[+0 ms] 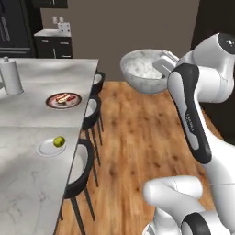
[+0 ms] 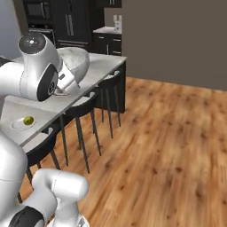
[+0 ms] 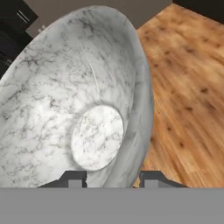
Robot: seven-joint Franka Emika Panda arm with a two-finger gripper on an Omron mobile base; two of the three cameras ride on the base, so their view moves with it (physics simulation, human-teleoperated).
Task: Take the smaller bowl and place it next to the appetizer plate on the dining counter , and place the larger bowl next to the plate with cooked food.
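One deep marble bowl (image 1: pixel 143 71) is gripped by the hand (image 3: pixel 112 178): in the hand view one dark fingertip sits inside the wall and the other outside, so the jaws are clamped on the rim. The bowl is white with fine grey veining, smoothly rounded, with a flat round floor, and it is tilted. In the left base view it hangs at upper centre, above the wooden floor (image 1: pixel 137 137) and to the right of the worktop (image 1: pixel 27 183); in the right base view its rim shows at upper left, behind the arm's wrist.

The worktop is a pale grey-white marble slab with a straight, sharp edge running from lower left up to upper centre of the left base view. On it, well apart from each other, lie a round dark-rimmed plate (image 1: pixel 63 100) with reddish and pale food pieces and, lower in the frame near the edge, a small white plate (image 1: pixel 51 147) carrying one yellow-green round piece. A white cylinder, likely a paper roll (image 1: pixel 11 75), stands upright at the upper left. The slab around both plates is bare.

Black stools (image 1: pixel 80 172) with pale round seats stand tucked along the worktop's edge. The floor to the right is warm knotted planks, wide open. Small writing on the arm's dark panel is too blurred to read.
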